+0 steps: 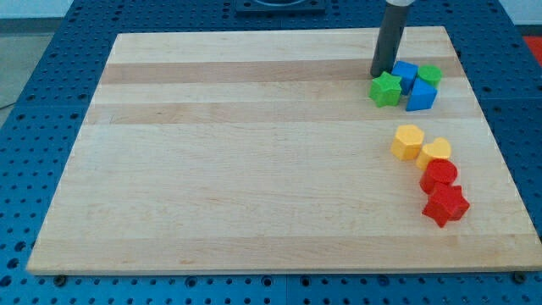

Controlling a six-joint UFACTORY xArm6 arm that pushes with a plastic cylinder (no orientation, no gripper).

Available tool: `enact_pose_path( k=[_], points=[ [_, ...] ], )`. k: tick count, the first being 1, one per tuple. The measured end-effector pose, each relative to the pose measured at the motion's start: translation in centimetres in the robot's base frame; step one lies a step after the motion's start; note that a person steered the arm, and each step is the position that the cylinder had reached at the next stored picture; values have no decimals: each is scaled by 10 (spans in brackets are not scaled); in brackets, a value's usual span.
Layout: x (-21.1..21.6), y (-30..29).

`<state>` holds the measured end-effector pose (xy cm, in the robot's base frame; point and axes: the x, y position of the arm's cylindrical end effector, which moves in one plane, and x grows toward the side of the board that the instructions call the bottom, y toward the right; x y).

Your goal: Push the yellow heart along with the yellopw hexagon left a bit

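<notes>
My tip (pixel 382 73) rests on the wooden board (pixel 237 152) near its top right corner. It is a bare rod that grips nothing, sitting just above the green star (pixel 386 89) and just left of a blue block (pixel 406 74). Another blue block (pixel 422 96) and a green block (pixel 430 74) crowd to its right. Well below the tip lie the yellow hexagon (pixel 407 141) and yellow heart (pixel 435 152), touching, with a red block (pixel 439 175) and red star (pixel 445 206) lower still.
</notes>
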<state>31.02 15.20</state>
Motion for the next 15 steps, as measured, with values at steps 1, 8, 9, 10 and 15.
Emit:
enact_pose_path(
  k=[1, 8, 9, 10, 15],
  points=[
    [-7, -61],
    [179, -161],
    [158, -143],
    [131, -135],
    [97, 38]
  ],
)
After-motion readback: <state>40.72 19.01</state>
